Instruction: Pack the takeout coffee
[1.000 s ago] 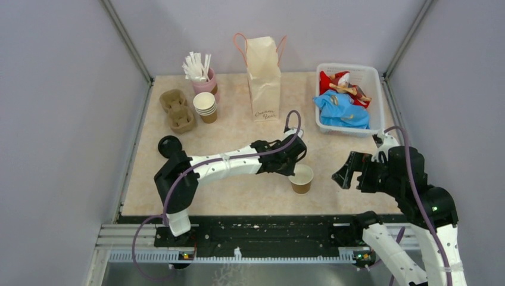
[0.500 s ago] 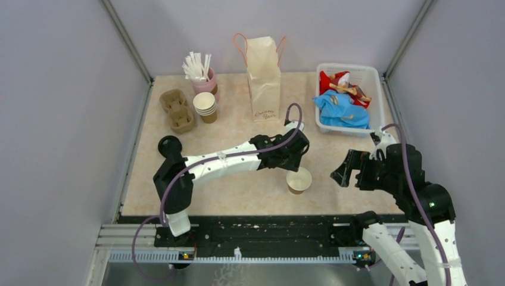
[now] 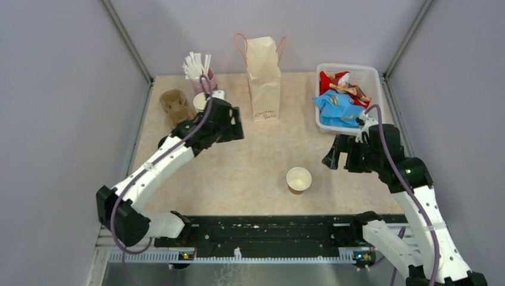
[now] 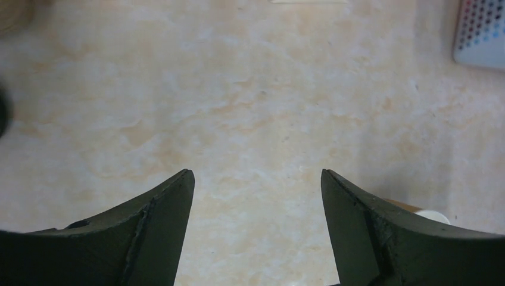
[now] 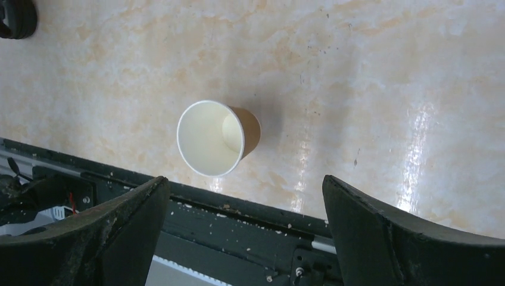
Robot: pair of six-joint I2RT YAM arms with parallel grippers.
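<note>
Centrally, empty paper cup (image 3: 298,180), mouth upward.

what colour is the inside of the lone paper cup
White. The small brown paper cup shows it best in the right wrist view.

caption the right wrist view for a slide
Open right tool framing an empty, lidless paper cup on the table

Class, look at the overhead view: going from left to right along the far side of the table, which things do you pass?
cardboard cup carrier → pink cup of white straws → paper bag → white basket
</note>
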